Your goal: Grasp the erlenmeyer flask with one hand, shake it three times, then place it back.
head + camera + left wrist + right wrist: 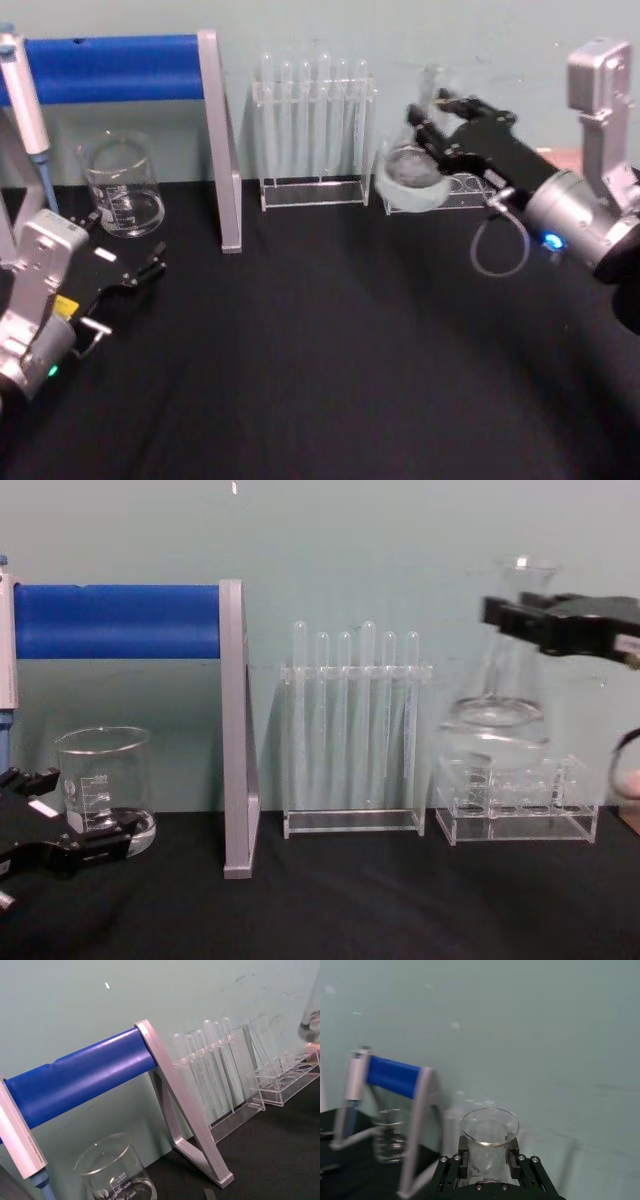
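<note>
- Black tabletop [320,360] against a pale green wall.
- Right gripper [430,110], raised at the right rear: jaws narrow, clamped on the neck of the erlenmeyer flask [498,715].
- Flask held clear of the table, above a low clear rack [515,815], with some clear liquid in its wide base.
- Left gripper [140,272] low at the left, jaws parted, holding nothing, just in front of a glass beaker [122,185].
- Between the two grippers: blue-barred stand [120,68] and test tube rack [313,130], both apart from the flask.
</note>
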Available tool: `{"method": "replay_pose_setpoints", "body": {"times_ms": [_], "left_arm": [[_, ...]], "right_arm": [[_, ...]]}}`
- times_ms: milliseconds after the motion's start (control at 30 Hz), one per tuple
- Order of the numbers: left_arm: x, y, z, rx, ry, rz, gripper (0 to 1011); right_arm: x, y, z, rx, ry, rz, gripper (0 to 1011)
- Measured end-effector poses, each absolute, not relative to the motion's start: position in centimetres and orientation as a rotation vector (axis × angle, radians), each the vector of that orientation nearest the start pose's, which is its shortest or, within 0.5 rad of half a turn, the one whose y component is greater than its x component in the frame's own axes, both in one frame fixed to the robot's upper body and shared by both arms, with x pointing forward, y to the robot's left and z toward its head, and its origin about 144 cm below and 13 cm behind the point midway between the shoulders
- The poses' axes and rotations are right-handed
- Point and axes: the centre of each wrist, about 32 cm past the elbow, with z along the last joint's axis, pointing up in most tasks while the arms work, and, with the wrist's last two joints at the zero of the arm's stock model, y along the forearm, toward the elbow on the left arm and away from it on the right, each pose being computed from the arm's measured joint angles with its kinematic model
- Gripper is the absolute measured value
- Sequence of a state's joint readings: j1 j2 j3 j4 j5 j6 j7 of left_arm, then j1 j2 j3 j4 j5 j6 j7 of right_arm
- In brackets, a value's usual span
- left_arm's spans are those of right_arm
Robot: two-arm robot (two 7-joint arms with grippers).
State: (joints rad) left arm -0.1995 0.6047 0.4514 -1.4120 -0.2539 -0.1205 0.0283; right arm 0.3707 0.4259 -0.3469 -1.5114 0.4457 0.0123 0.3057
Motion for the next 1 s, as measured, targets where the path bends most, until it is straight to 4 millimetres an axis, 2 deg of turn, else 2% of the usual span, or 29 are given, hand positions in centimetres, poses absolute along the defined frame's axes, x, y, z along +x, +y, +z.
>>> {"method": "replay_pose_setpoints", "body": {"times_ms": [267,533,667,1000], "left_arm": [[48.9,31.0,114.0,0.304,-0.285,1.248,1001],[48.9,31.0,114.0,0.305,-0.285,1.248,1001],[48.9,31.0,114.0,0.304,-0.285,1.248,1001],[48.9,31.0,114.0,0.304,-0.285,1.248,1001]], "right_arm": [[53.8,-27.3,124.0,0.044,-0.165,-1.075,449],[53.8,-27.0,124.0,0.049,-0.161,-1.055,449],[53.8,-26.1,123.9,0.051,-0.153,-0.999,449],[53.8,-22.3,123.8,0.055,-0.127,-0.739,449]]}}
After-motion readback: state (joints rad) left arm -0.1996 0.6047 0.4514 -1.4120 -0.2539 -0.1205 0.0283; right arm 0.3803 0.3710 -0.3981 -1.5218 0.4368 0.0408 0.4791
